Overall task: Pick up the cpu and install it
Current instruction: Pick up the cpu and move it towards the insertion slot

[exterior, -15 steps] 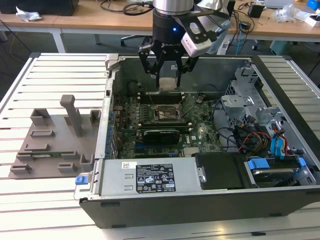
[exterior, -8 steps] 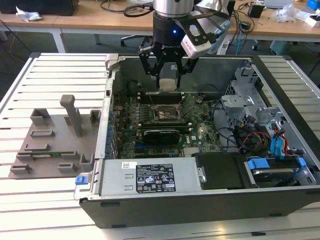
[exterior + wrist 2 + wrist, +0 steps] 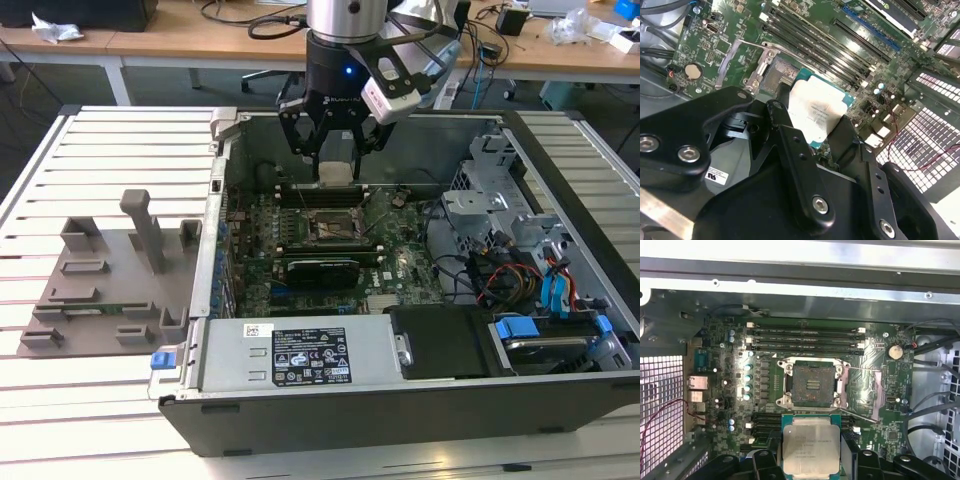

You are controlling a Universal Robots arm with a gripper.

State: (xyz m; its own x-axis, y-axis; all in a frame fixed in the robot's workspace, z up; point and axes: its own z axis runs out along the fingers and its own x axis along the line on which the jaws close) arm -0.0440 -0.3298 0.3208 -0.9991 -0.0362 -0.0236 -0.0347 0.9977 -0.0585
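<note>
Above the green motherboard (image 3: pixel 405 245), my black gripper (image 3: pixel 338 165) clamps the flat silvery square cpu (image 3: pixel 811 447) level, the dark square socket (image 3: pixel 812 385) lying open just beyond it.

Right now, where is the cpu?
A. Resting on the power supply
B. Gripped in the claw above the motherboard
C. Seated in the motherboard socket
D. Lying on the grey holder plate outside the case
B: the first wrist view shows the cpu clamped in the claw, and the socket is open and empty.
</note>
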